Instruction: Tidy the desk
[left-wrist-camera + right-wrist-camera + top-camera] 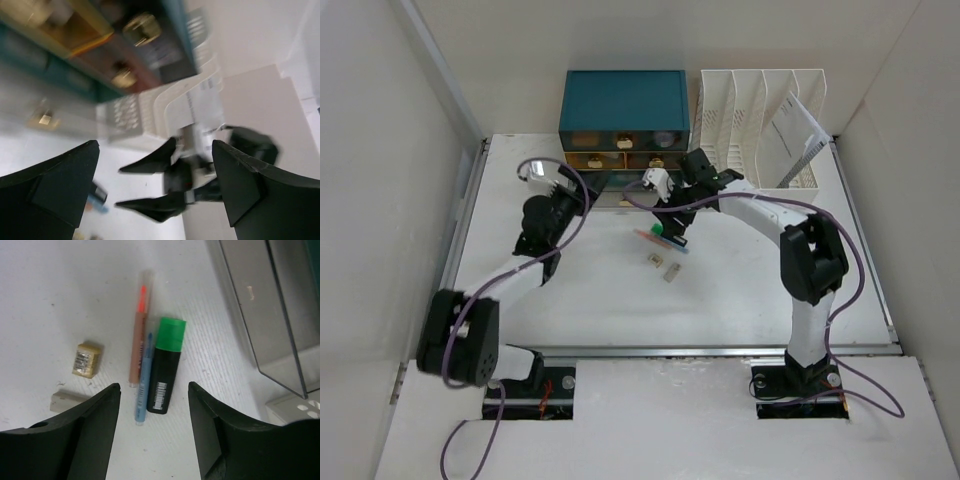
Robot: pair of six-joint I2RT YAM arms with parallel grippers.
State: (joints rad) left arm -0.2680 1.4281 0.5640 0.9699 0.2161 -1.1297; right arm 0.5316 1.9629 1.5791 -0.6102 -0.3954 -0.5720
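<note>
Right gripper (154, 387): jaws spread, nothing in them, hanging over the pen cluster just in front of the teal drawer box (625, 110). Green-capped highlighter (166, 372), blue pen (144, 382) and orange pen (138, 335) lie side by side, touching, all pointing the same way. The jaws straddle the highlighter and blue pen across their width, so my read is it's lined up for a pinch. Highlighter is the likeliest pick, since it's the fattest and sits nearly centred.

Sharpener (87, 360) and eraser (70, 401) lie further from the box than the pens, clear of them and outside the jaws.

Grey tray (270, 310) beside the pens on the box side looks like a drawer pulled out of the box, probably the drop target. Can't confirm that from the wrist view.

Left gripper (155, 150): also spread and empty, up near the box front. That view is blurred.

Desk (620, 310) runs out from under the box toward the arm bases. Both grippers are above it, and the pens lie flat on it directly under the right one.
</note>
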